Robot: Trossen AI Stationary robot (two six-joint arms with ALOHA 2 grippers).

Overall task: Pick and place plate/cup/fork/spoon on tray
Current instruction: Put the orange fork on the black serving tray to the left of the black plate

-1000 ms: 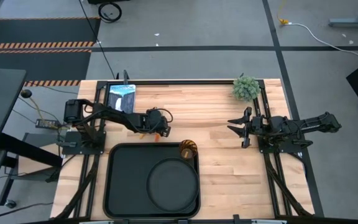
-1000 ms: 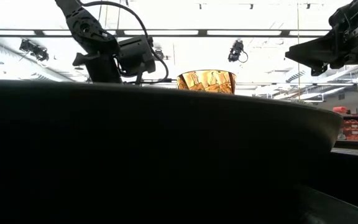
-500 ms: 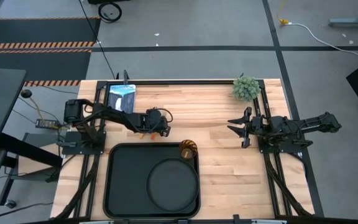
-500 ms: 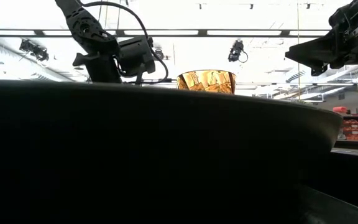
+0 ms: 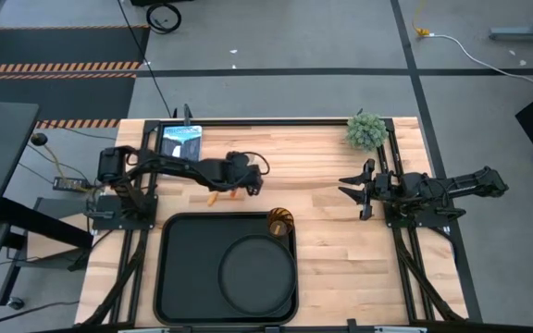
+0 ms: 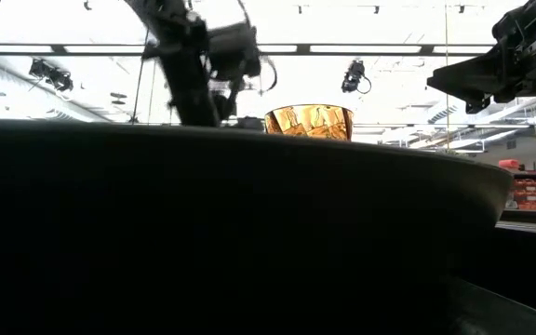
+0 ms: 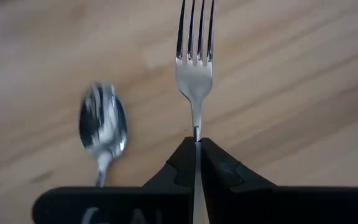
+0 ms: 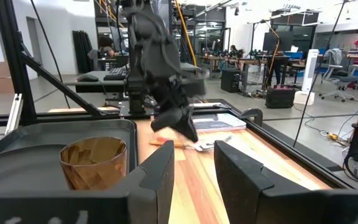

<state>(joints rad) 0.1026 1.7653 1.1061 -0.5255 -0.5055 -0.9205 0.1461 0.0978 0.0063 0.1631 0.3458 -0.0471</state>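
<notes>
Nearest the camera on the wooden table (image 5: pixel 322 176), the tray (image 5: pixel 181 268) already carries the plate (image 5: pixel 257 273) and cup (image 5: pixel 278 223). Behind it, the left gripper (image 7: pixel 197 149) pinches the fork (image 7: pixel 195 53) by its thin, light, likely slippery neck; the spoon (image 7: pixel 102 127) lies alongside. The right gripper (image 5: pixel 353 191) waits, spread.

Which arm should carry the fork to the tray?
Left. The left claw is shut on the fork, close to the tray. The right claw waits open, empty, off to the side.
</notes>
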